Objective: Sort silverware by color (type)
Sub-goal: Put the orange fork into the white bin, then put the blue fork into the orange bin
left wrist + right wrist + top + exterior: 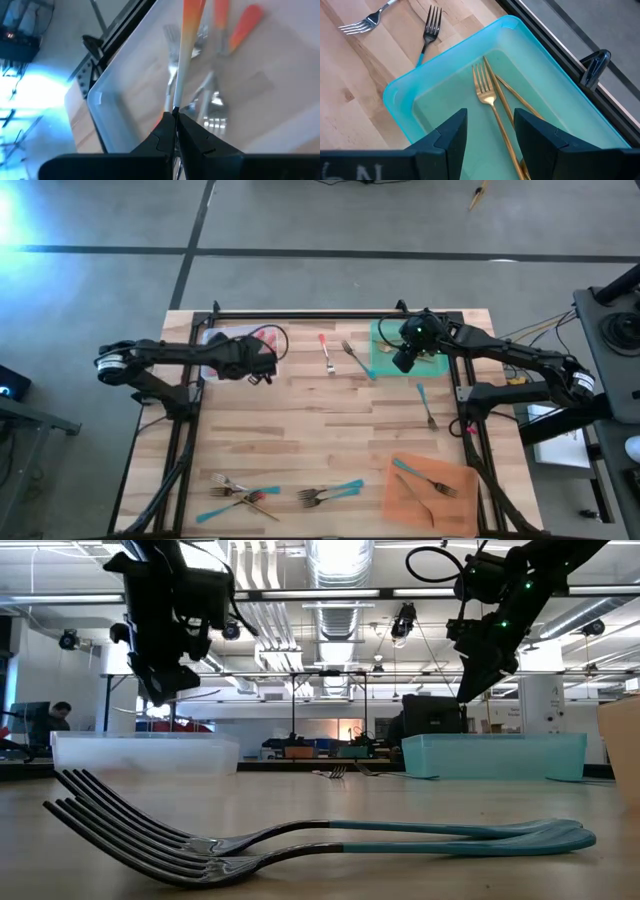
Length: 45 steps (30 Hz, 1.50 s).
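The table [300,420] carries three trays, one for each colour. The clear tray [107,107] sits at the far left, the green tray [402,107] at the far right, and the orange tray [430,485] on the near right.

The left tool [175,120] hangs over the clear tray, pinched tight on the neck of a red fork [187,45], likely so that it drops among the red pieces already inside.

The right tool [490,132] hovers above the green tray with its jaws partly open and empty; gold forks [487,97] lie below it.

Loose silverware [330,495] waits along the near edge, a teal fork [427,405] on the right and more pieces mid-table.
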Motion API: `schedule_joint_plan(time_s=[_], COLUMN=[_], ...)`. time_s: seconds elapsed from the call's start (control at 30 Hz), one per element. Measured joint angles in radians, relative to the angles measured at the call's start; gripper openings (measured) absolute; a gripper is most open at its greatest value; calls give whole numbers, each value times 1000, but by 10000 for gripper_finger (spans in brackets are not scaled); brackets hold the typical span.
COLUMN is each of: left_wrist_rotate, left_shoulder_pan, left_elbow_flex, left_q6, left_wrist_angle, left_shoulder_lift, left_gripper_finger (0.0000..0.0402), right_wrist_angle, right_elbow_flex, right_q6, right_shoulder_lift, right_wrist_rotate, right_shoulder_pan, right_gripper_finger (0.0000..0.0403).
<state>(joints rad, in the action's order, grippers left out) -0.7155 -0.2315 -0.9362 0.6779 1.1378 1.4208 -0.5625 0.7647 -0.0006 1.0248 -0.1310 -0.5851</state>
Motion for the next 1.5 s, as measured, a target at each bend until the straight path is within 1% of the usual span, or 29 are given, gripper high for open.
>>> schedule_joint_plan(time_s=[0.13,0.3,0.4,0.57,0.6,0.67,0.77,0.8,0.83,0.9,1.0,1.1,1.17,1.37,1.43,1.5], left_wrist_rotate=[3,6,5,3,19,96,275,309,320,326,331,332,357,388,388,379], left_shoulder_pan=[-57,-79,-78,-78,-77,-71,-36,-15,12,80,188,313,408,683,758,822], left_elbow_flex=[32,48,48,49,49,49,49,49,49,49,49,49,49,49,49,49], left_q6=[-30,-37,-37,-41,-41,-41,-41,-42,-42,-32,44,147,232,522,621,676], left_wrist_angle=[-25,-44,-54,-81,-85,-89,-120,-133,-148,-178,-201,-220,-247,-376,-414,-463], left_shoulder_lift=[0,0,0,0,0,0,-9,-14,-18,-24,-24,-19,-15,-13,-13,-13], left_gripper_finger=[0,6,32,99,112,134,155,159,161,161,157,151,147,139,139,139], right_wrist_angle=[0,0,0,0,0,0,0,0,0,0,0,0,0,0,0,0], right_elbow_flex=[0,0,0,0,0,0,0,0,0,0,0,0,0,0,0,0], right_q6=[0,0,0,0,0,0,0,0,0,0,0,0,0,0,0,0], right_shoulder_lift=[0,0,0,0,0,0,0,0,0,0,0,0,0,0,0,0], right_wrist_rotate=[0,0,0,0,0,0,0,0,0,0,0,0,0,0,0,0], right_shoulder_pan=[0,0,0,0,0,0,0,0,0,0,0,0,0,0,0,0], right_gripper_finger=[153,153,153,153,153,153,153,153,153,153,153,153,153,153,153,153])
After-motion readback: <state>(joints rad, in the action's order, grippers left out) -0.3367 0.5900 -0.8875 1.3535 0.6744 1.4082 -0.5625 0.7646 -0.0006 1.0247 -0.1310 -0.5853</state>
